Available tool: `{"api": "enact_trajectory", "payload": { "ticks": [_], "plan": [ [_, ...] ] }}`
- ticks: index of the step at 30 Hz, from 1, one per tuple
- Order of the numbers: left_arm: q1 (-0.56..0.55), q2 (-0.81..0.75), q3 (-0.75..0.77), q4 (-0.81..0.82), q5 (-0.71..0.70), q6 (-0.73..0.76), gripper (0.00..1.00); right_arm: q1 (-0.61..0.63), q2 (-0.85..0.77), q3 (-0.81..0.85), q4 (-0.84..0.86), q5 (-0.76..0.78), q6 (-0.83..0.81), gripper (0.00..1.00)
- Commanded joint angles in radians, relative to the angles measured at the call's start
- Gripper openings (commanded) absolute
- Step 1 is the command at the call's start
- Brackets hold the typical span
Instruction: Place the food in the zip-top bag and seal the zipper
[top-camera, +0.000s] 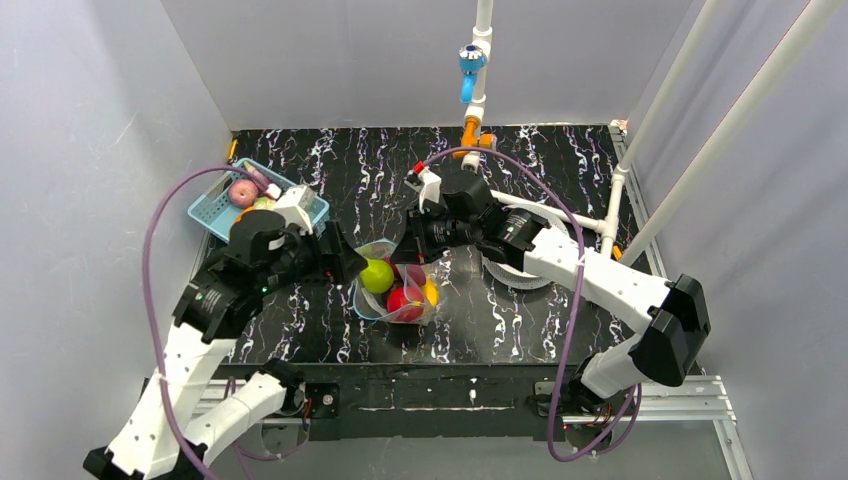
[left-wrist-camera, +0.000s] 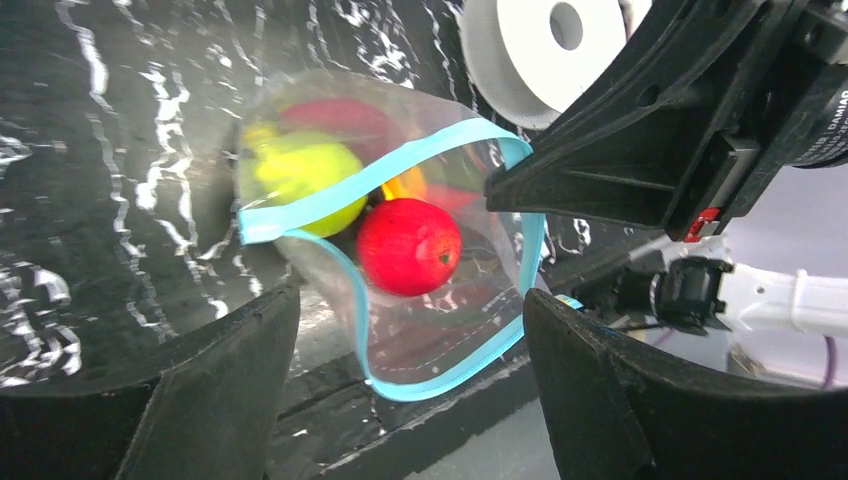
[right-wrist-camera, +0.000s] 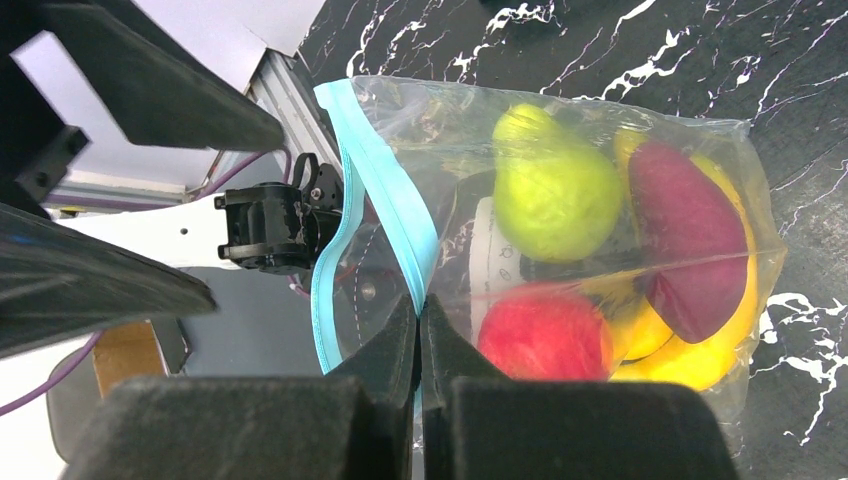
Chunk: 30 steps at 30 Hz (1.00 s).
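Note:
The clear zip-top bag (top-camera: 400, 285) is held up over the black marbled table, its mouth facing my left gripper (top-camera: 345, 265). My right gripper (right-wrist-camera: 420, 305) is shut on the bag's teal zipper (right-wrist-camera: 385, 190) at one side of the mouth. The zipper (left-wrist-camera: 300, 215) gapes in a wide loop. Inside lie food pieces: a green pear (right-wrist-camera: 550, 195), a red apple (right-wrist-camera: 540, 335), a yellow banana (right-wrist-camera: 700, 360) and a dark purple piece (right-wrist-camera: 690, 240). The apple (left-wrist-camera: 410, 245) sits just inside the mouth. My left gripper (left-wrist-camera: 408, 310) stands open before the mouth with nothing between its fingers.
A blue lattice basket (top-camera: 215, 210) with more toy food (top-camera: 243, 193) stands at the back left, behind my left arm. A white spool (left-wrist-camera: 545, 45) lies on the table under my right arm. White pipes (top-camera: 480, 60) rise at the back and along the right edge.

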Motion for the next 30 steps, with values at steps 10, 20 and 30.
{"api": "enact_trajectory", "payload": {
  "ticks": [10, 20, 30],
  "plan": [
    [-0.003, -0.106, 0.111, -0.12, -0.851, 0.25, 0.98, -0.002, -0.052, -0.026, 0.031, 0.009, -0.034, 0.01],
    [0.391, 0.137, 0.02, 0.179, -0.692, 0.495, 0.98, -0.002, -0.08, -0.045, 0.023, 0.034, -0.051, 0.01],
    [0.525, 0.473, -0.084, 0.549, -0.806, 0.766, 0.98, 0.0, -0.082, -0.058, 0.034, 0.018, -0.048, 0.01]
  ]
}}
